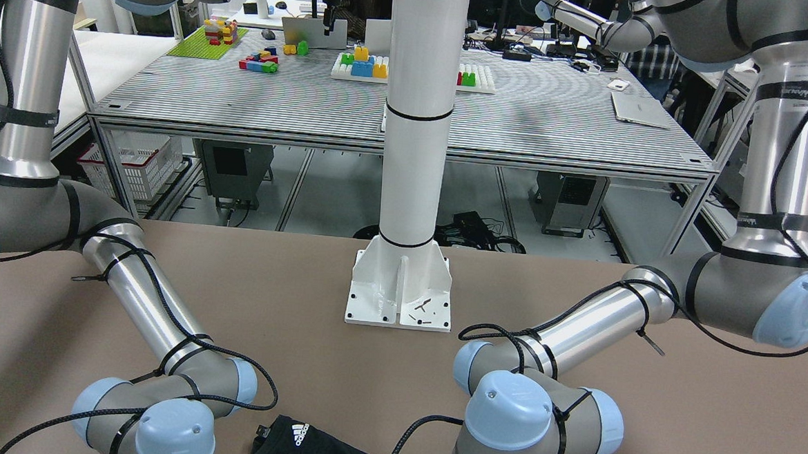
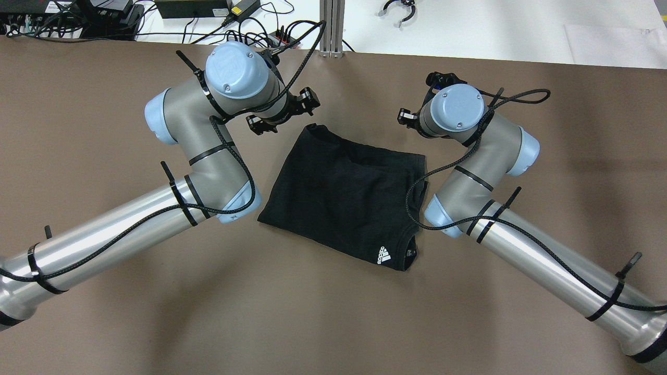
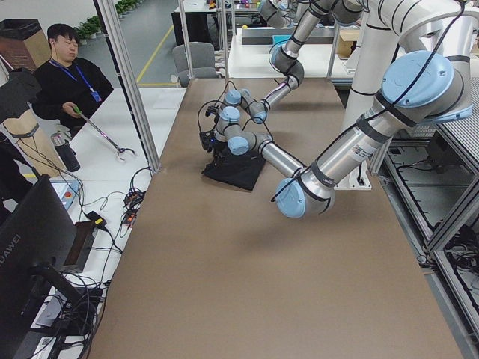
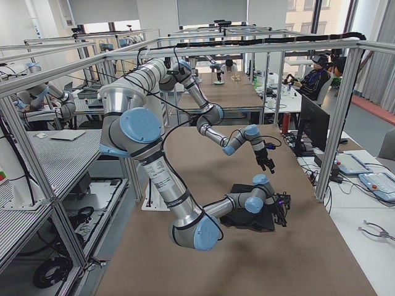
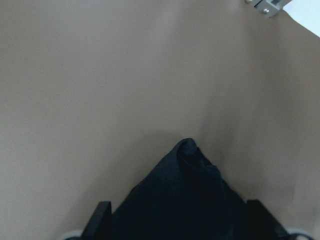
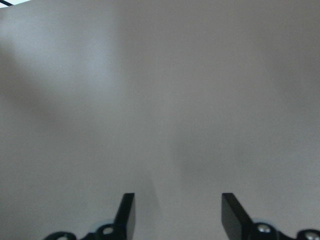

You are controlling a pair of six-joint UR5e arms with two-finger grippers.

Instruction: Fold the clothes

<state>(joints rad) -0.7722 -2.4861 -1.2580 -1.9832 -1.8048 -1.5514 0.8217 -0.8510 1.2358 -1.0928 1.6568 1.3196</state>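
The clothes are one black garment (image 2: 349,192) lying folded flat on the brown table, with a small white three-stripe logo (image 2: 384,255) at its near right corner. My left gripper (image 2: 283,110) hovers open at the garment's far left corner. In the left wrist view that corner (image 5: 192,165) pokes up between the spread fingers (image 5: 101,217). My right gripper (image 2: 421,97) stands open just beyond the far right corner. Its wrist view shows only bare table between the fingers (image 6: 127,212). The garment's edge also shows at the bottom of the front view (image 1: 309,447).
A white pillar (image 1: 417,117) on a base plate (image 1: 400,299) stands at the robot's side of the table. Cables and power bricks (image 2: 208,10) lie beyond the far edge. A seated person (image 3: 63,71) holds a grabber tool off the table's side.
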